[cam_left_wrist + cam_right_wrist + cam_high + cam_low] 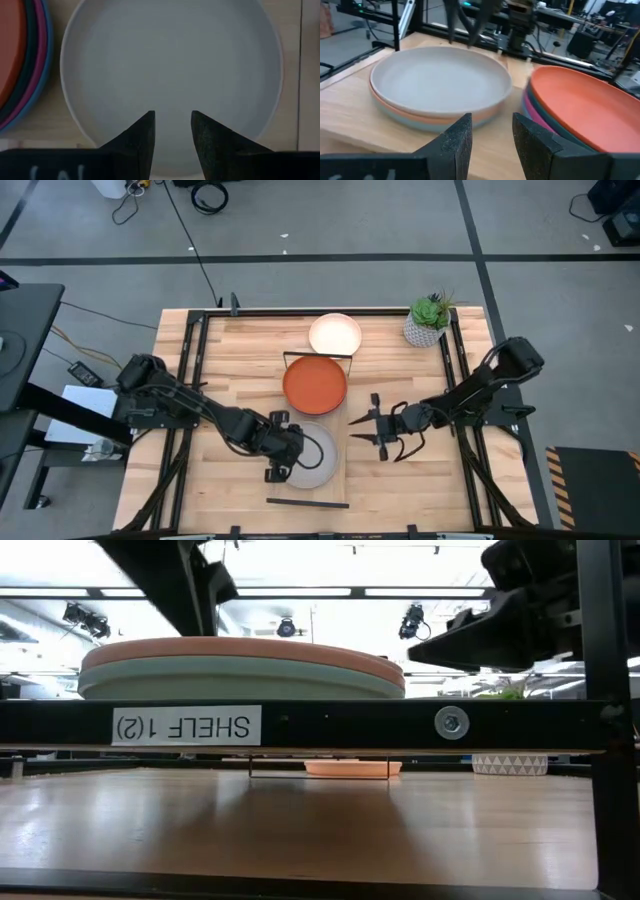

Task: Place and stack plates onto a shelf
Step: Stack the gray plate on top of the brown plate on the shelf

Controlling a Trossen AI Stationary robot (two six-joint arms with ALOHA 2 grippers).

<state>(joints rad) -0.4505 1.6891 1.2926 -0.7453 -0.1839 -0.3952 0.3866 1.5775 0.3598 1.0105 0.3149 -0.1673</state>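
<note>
Two stacks stand on the shelf [312, 502]: grey plate [312, 457] tops the near-edge one, orange plate [315, 384] the middle. We still owe the cream plate [335, 334], far edge. Left gripper [280, 463] and right gripper [383, 432] hover open, empty.

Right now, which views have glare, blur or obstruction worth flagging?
Low view: bright ceiling lights wash out the background, and the black labelled shelf bar blocks the middle. Right wrist view: the round orange plate is soft at its near edge. Left wrist view: evenly lit, dim.
</note>
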